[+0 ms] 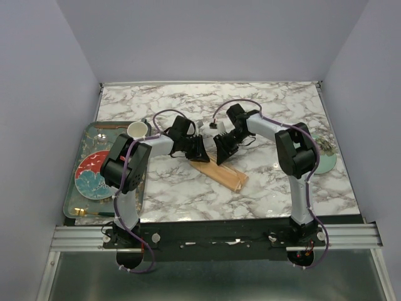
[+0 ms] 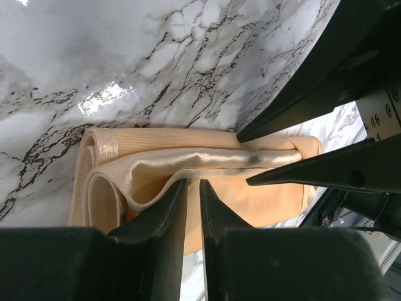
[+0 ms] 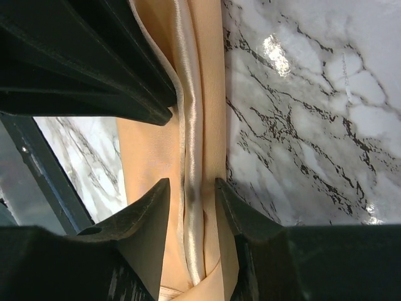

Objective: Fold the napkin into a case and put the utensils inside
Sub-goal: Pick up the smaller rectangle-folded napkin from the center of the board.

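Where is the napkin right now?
In the top view the napkin lies as a narrow folded strip in the middle of the table, its far end under the left gripper and right gripper.

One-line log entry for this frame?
stage: folding | napkin: folded strip | left end effector: near-closed at flap edge, grip unclear | right end effector: open, straddling satin fold

Marble-patterned table [image 1: 282, 106]; plain lilac-white walls [image 1: 207, 37]; glare spots, probably overhead lighting.
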`<state>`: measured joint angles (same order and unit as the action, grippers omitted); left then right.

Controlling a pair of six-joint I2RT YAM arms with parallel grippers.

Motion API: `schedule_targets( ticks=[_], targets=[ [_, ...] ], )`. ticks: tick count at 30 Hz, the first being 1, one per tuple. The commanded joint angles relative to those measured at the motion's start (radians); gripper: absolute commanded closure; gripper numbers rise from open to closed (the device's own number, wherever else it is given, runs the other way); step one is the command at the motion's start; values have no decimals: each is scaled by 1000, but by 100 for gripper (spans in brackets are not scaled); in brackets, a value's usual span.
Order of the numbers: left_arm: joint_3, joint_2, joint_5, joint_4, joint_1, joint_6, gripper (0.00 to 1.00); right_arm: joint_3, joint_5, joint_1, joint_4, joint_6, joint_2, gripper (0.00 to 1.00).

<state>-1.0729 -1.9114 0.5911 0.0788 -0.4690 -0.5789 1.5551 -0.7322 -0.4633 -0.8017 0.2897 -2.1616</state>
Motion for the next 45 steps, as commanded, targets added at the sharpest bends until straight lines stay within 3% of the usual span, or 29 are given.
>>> schedule_targets(
  ticks=[1,5,9,13,16,18,23,32,41,43,45],
  targets=[
    [-10,-14,-11,-17,-7,-10,76,-44,152,-31,45,11,3,57],
    [-6,12,6,-34,-2,-18,74,-75,180,-46,53,-4,9,63],
    [25,87,22,-57,15,-9,67,-84,192,-47,53,-26,-3,79],
    [68,179,32,-57,55,-7,61,-81,194,-48,50,-40,-9,89],
    [113,245,108,-63,69,2,62,-75,192,-48,50,-46,-9,92],
    [145,261,173,-74,69,-4,69,-72,191,-48,52,-50,-10,96],
    [249,229,275,-232,55,-97,87,-58,186,-46,52,-60,-17,99],
    [254,43,271,-459,-14,-263,95,-50,182,-48,59,-58,-12,99],
    [260,-159,279,-589,-13,-387,97,-72,165,-48,68,-46,8,99],
    [260,-147,294,-608,-10,-392,93,-76,165,-48,68,-32,19,99],
    [252,-89,321,-626,-7,-388,80,-79,159,-48,65,-5,34,99]
  ],
)
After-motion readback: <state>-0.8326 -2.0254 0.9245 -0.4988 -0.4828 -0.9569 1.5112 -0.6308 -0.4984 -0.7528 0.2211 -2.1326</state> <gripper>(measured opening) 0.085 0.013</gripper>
